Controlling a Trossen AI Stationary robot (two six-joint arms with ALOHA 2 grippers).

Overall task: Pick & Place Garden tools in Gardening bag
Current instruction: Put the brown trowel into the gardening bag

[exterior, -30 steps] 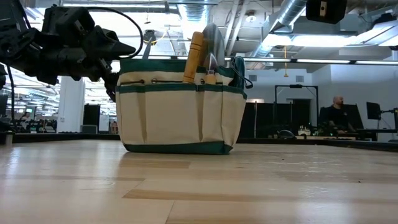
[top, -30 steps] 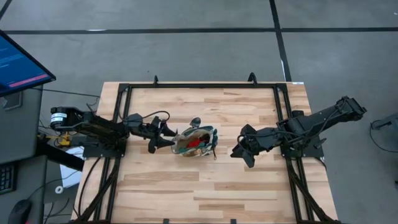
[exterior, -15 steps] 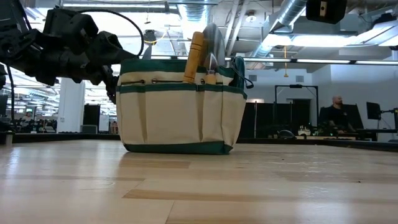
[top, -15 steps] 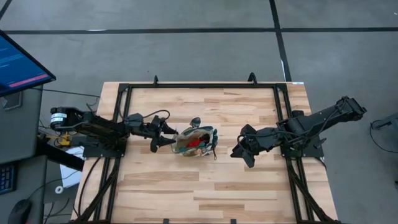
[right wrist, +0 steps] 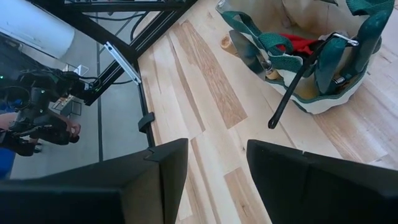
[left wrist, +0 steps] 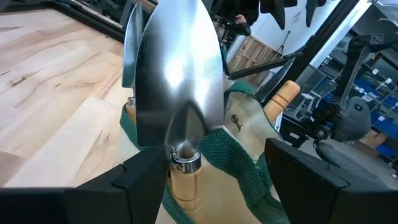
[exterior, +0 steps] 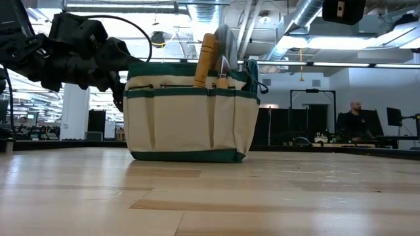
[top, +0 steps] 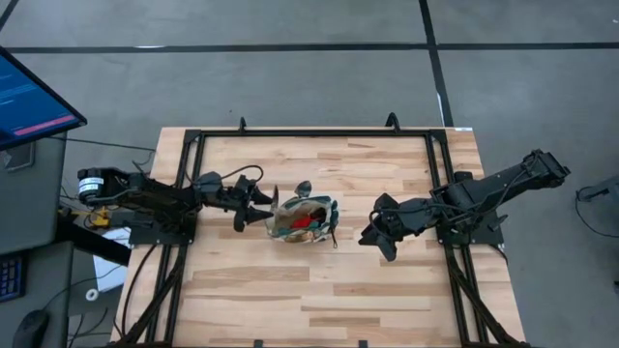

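The beige gardening bag (top: 305,220) with green trim stands upright on the wooden table (top: 319,290). In the low view a wooden trowel handle (exterior: 207,59) and a silver blade (exterior: 224,42) stick out of its top. A red glove (top: 308,221) lies inside. My left gripper (top: 259,208) is open at the bag's left end. Between its fingers stands a trowel (left wrist: 177,81), blade up, handle (left wrist: 184,183) down at the bag's end beside a green strap (left wrist: 239,165). My right gripper (top: 372,235) is open and empty to the right of the bag. My left gripper's fingers stand wide apart on either side of the trowel's wooden handle (left wrist: 184,183), just below the metal ferrule. One finger (left wrist: 146,180) is right beside the handle. I cannot tell whether it touches it.
A dark-handled tool (right wrist: 298,84) leans out over the bag's rim on the side toward my right gripper. Black frame rails (top: 184,193) run along the table's left, right and far edges. A monitor (top: 29,97) stands off the table's left. A person (exterior: 354,118) sits far behind.
My left gripper has shifted a little toward the table's far edge at the bag's left end and turned slightly. The bag has kept its place.
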